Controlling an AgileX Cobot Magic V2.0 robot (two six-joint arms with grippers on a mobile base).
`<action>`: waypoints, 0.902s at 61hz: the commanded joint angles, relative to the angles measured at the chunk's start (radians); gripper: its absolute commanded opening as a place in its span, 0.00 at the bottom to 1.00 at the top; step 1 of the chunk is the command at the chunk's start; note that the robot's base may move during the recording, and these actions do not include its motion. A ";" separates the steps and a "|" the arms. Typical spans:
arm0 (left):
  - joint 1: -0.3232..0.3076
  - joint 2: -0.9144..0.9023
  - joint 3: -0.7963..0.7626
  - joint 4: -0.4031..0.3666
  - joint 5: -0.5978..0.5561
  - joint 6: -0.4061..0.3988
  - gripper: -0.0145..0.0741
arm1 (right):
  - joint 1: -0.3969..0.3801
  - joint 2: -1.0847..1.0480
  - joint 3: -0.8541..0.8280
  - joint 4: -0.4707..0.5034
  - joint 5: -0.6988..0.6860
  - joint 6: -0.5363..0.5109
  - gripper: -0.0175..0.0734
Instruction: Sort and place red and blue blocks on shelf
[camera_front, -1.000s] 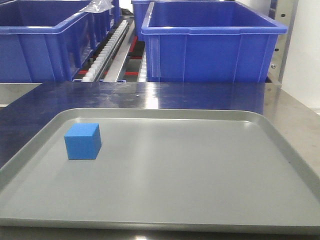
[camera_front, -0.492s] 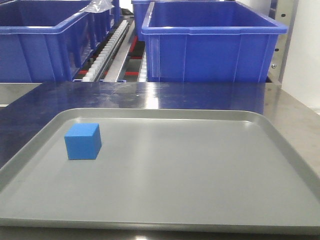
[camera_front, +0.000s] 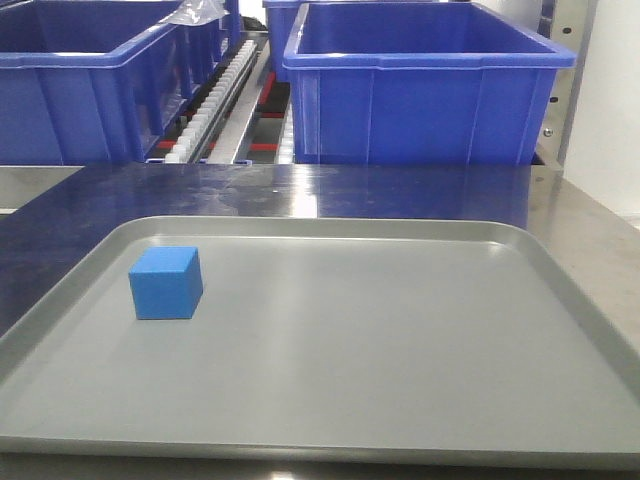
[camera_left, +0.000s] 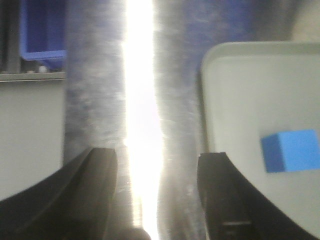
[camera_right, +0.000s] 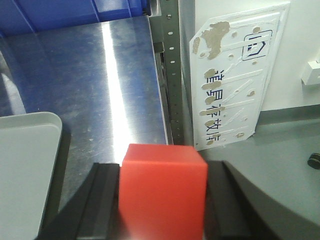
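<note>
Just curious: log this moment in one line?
right tool shut on small red cube; left tool open; small blue cube on grey tray

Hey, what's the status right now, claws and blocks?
Right claw shut on red block, beside grey tray. Left claw open, empty, over steel table. Blue block sits on the tray. Nothing blocking in view.

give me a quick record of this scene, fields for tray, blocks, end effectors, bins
grey tray: holds only the blue block, near its left side
red block: gripped by right end effector, beside the tray
left end effector: open, empty, beside the tray
blue bins: two large ones behind the tray
</note>
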 joint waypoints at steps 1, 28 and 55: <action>-0.057 0.020 -0.048 -0.011 -0.065 -0.005 0.65 | -0.007 0.000 -0.028 -0.012 -0.075 -0.010 0.25; -0.186 0.174 -0.130 -0.063 -0.109 -0.011 0.65 | -0.007 0.000 -0.028 -0.012 -0.075 -0.010 0.25; -0.274 0.251 -0.137 -0.067 -0.161 -0.041 0.77 | -0.007 0.000 -0.028 -0.012 -0.075 -0.010 0.25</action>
